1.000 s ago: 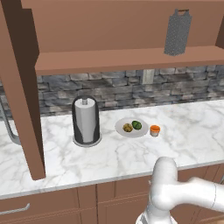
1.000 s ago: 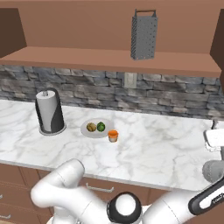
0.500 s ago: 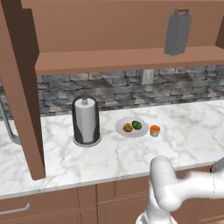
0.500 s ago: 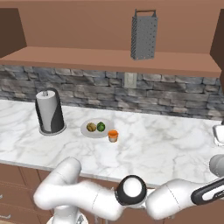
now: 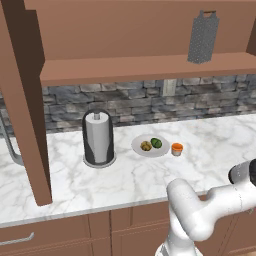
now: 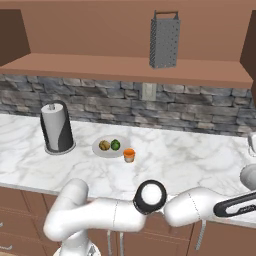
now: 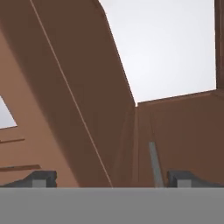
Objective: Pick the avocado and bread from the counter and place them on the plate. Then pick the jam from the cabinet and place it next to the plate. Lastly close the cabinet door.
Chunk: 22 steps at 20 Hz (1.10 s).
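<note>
The pale plate [image 5: 137, 146] [image 6: 97, 149] lies on the white marble counter [image 5: 125, 175] [image 6: 190, 160]. On it rest the yellow-brown bread [image 5: 145, 146] [image 6: 104, 145] and the dark green avocado [image 5: 156, 142] [image 6: 115, 145]. The orange jam [image 5: 176, 149] [image 6: 129, 155] stands on the counter just right of the plate. The hand view looks up at brown wooden cabinet door [image 7: 78, 109] panels with a slim silver bar handle [image 7: 153, 164]. My gripper [image 7: 111, 179] is open, its fingertips [image 7: 41, 178] wide apart with nothing between them.
A tall grey grater [image 5: 202, 37] [image 6: 164, 40] stands on the open cabinet's shelf [image 5: 150, 67]. A paper-towel holder [image 5: 98, 137] [image 6: 57, 127] sits left of the plate. An open brown door [image 5: 22, 100] hangs edge-on at the left. My arm [image 5: 200, 215] reaches off to the right.
My arm has lifted slightly, still reaching off to the right in front of the drawers. The plate, food and jam have stayed put. The gripper has stayed open.
</note>
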{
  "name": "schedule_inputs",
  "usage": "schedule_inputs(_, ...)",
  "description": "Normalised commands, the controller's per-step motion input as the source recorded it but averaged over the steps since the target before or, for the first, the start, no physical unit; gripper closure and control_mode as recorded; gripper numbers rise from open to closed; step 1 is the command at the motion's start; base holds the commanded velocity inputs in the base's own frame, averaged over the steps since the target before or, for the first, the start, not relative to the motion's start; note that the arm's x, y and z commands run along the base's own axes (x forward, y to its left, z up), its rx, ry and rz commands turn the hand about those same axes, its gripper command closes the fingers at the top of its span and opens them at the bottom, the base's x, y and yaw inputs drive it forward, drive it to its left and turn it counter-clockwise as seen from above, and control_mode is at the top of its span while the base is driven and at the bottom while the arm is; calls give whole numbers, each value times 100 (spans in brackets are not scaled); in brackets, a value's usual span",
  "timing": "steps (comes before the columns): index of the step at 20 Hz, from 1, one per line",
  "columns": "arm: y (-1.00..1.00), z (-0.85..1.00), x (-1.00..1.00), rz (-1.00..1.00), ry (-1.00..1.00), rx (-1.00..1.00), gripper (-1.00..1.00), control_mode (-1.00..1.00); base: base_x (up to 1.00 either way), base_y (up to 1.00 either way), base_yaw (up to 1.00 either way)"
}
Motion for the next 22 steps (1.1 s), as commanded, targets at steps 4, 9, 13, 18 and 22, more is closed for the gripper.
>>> schedule_inputs(4, 0, 56, -45, 19, -28, -11, -100, -100, 0, 0, 0)
schedule_inputs(9, 13, 43, -96, 28, -47, -29, -100, -100, 0, 0, 0)
schedule_inputs(13, 46, 39, -98, 29, -45, -50, -100, -100, 0, 0, 0)
schedule_inputs(18, 79, 93, -54, 16, -9, -67, -100, -100, 0, 0, 0)
schedule_inputs(22, 75, 100, -39, 4, -1, -66, -100, -100, 0, 0, 0)
